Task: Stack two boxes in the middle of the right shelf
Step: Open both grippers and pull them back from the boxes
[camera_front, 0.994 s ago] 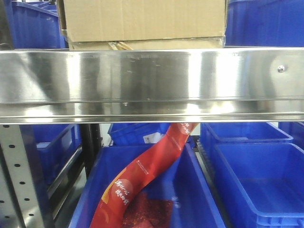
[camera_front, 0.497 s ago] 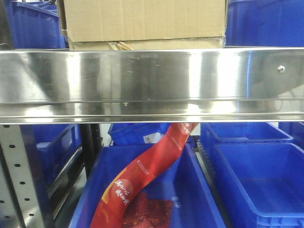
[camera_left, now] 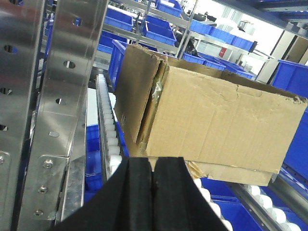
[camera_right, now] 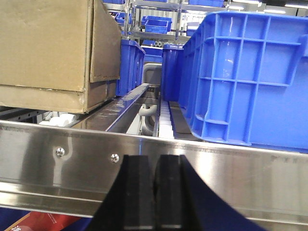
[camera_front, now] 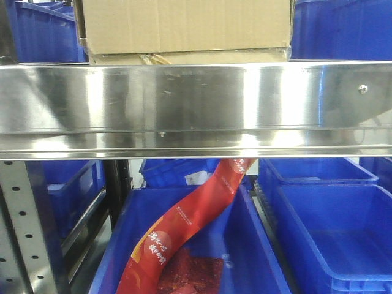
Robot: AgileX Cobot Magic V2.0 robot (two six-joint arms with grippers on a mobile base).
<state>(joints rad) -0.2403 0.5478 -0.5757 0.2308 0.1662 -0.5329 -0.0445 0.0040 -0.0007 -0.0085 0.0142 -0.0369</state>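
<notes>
Boxes of plain brown corrugated cardboard (camera_left: 216, 115) sitting stacked on the shiny stainless-steel rack shelf (camera_front: 196, 107), upper one resting on a flatter lower one (camera_left: 231, 171), both lying on white rollers (camera_left: 108, 130). Showing in the front view as a brown face (camera_front: 184, 27) just above the wide mirror-like front rail. Yellowish tape tuft peeking at the open end flap in the left wrist view. Left hand (camera_left: 153, 192) hovering near the box corner, black pads pressed together, gripping nothing. Right hand (camera_right: 155, 192) likewise closed and empty, hanging just in front of the rail, between the box edge (camera_right: 53, 48) and a blue plastic bin (camera_right: 245, 77). Red printed banner (camera_front: 184, 233) trailing into a blue bin (camera_front: 245, 245) below the shelf. Perforated metal upright (camera_left: 67, 86) standing beside the rollers.
</notes>
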